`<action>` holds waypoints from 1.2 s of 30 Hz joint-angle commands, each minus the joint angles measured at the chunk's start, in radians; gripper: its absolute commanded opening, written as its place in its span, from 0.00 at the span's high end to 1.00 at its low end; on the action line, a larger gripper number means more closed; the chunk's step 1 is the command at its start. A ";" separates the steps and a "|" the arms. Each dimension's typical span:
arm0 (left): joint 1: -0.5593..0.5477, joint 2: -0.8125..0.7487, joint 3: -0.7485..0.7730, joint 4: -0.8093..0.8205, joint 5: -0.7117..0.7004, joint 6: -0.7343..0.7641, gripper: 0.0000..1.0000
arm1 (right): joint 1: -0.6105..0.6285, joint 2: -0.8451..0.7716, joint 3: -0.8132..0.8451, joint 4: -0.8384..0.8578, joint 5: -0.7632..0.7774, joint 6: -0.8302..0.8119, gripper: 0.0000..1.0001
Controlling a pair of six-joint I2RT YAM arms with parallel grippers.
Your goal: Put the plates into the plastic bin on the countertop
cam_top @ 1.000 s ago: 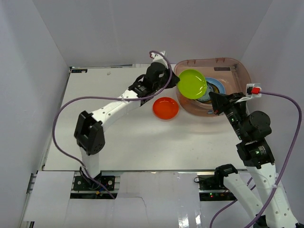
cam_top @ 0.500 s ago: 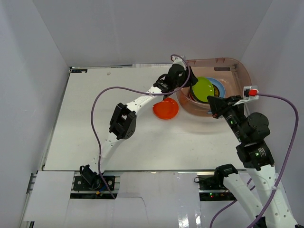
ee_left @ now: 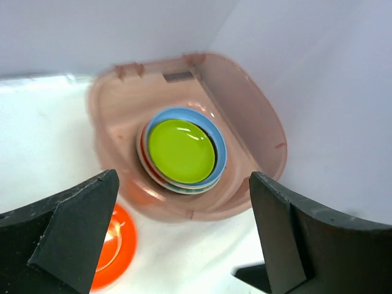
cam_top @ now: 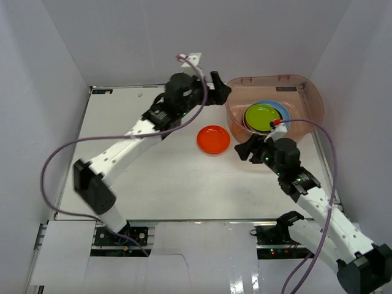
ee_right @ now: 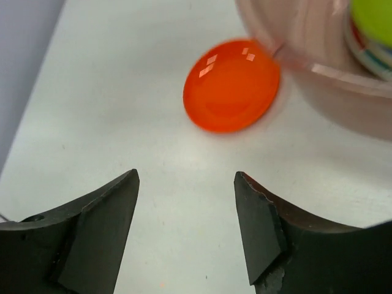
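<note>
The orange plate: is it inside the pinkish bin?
No, the orange plate lies on the white countertop, just outside the plastic bin.

White countertop (cam_top: 153, 177) is sitting flat, boxed in by white walls (cam_top: 61, 49). Two things are resting directly on it. The plastic bin (cam_top: 269, 78), translucent pinkish-brown, is taking up the far-right corner, with its rim running close to the back and right walls. The orange plate (cam_top: 214, 139) is lying face up on the bare surface just beside the bin's left wall, toward its near end. Blur in the right wrist view is hiding whether plate and bin are touching. A small dark fitting (cam_top: 101, 91) is showing at the far-left corner edge; can't tell what it is.
</note>
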 commanded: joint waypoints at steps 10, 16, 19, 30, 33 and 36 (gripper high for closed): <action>0.022 -0.918 -0.953 -0.192 -0.275 0.109 0.02 | 0.301 0.368 -0.292 0.525 0.432 0.439 0.22; 0.022 -1.005 -1.099 -0.154 -0.252 0.092 0.02 | 0.304 0.615 -0.283 0.720 0.551 0.634 0.25; 0.025 -0.979 -1.083 -0.138 -0.206 0.120 0.02 | 0.305 0.749 -0.246 0.811 0.599 0.703 0.29; 0.031 -1.046 -1.101 -0.157 -0.222 0.158 0.02 | 0.285 1.123 -0.054 0.874 0.664 0.903 0.79; 0.031 -1.067 -1.104 -0.161 -0.238 0.157 0.02 | 0.298 1.114 -0.086 0.932 0.655 0.882 0.92; 0.031 -1.081 -1.101 -0.161 -0.255 0.155 0.02 | 0.348 1.001 -0.172 0.986 0.595 0.774 0.92</action>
